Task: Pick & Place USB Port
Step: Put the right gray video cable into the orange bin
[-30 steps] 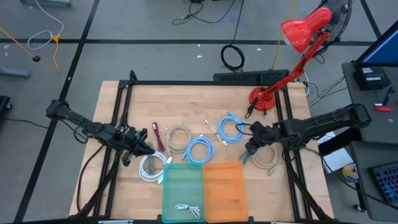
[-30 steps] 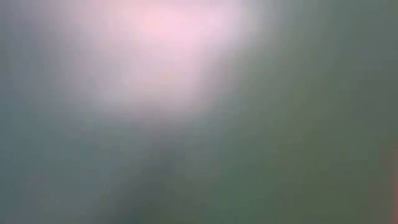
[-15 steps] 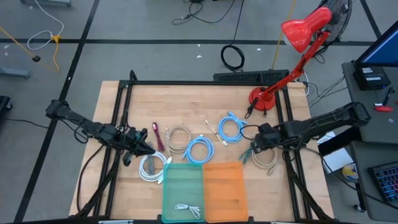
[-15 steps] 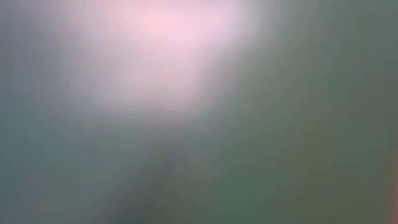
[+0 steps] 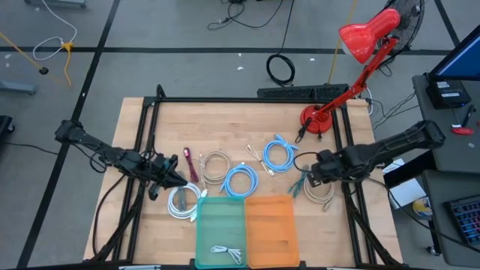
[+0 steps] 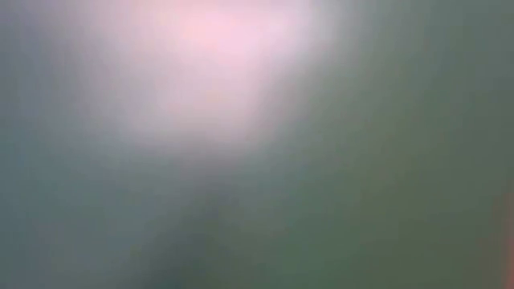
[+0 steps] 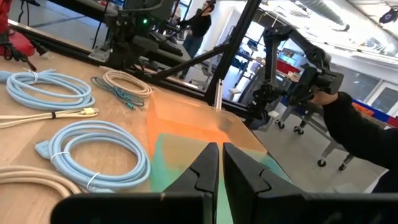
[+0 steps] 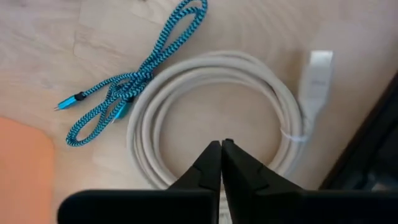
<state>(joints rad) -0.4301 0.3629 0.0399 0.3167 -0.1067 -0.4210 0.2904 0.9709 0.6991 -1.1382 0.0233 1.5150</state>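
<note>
Your right gripper [image 8: 221, 144] hangs with fingers pressed together, empty, over the coiled beige cable [image 8: 214, 118] beside the teal braided USB cable [image 8: 127, 87], right of the orange tray [image 5: 270, 221]. Your left gripper [image 7: 220, 149], also pinched together, waits left of the green tray [image 5: 220, 225]. You'll find no readable writing.

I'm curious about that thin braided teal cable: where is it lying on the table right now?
In the high view the teal braided cable lies right of centre, between the orange tray and the beige coil, just below the right gripper.
</note>
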